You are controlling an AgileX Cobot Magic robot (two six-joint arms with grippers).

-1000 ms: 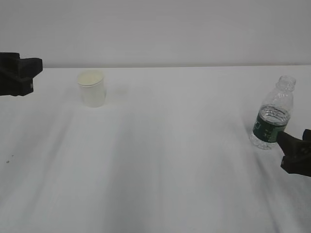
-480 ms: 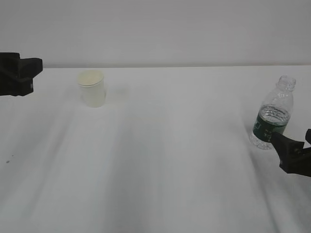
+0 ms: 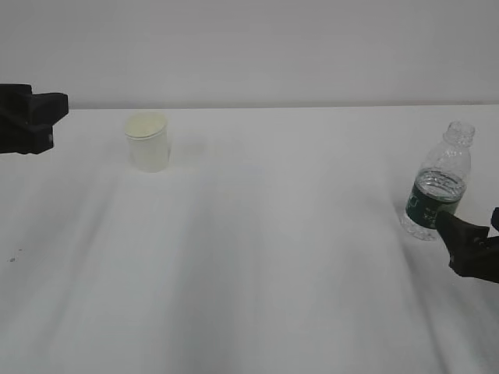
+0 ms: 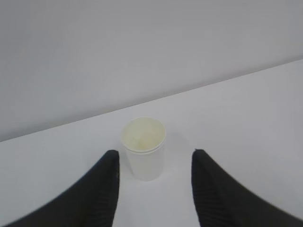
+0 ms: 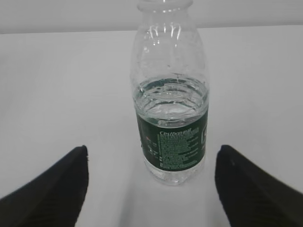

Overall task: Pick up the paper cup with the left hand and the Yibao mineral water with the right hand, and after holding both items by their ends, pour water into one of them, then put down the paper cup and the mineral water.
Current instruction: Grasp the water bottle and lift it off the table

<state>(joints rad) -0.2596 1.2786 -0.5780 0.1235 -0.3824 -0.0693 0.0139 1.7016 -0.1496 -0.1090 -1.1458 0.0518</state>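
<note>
The white paper cup stands upright on the white table at the back left. My left gripper is open and empty, well to the cup's left; in the left wrist view the cup stands ahead, just beyond the gap of the gripper. The clear Yibao mineral water bottle with a green label stands upright at the right, uncapped and partly filled. My right gripper is open, just in front of its base. In the right wrist view the bottle stands beyond the spread gripper.
The white table runs wide between cup and bottle. A pale wall stands behind the table's far edge. A tiny dark speck lies at the left front.
My right gripper has opened wider and the bottle has not moved. The left gripper and the cup have not moved.
</note>
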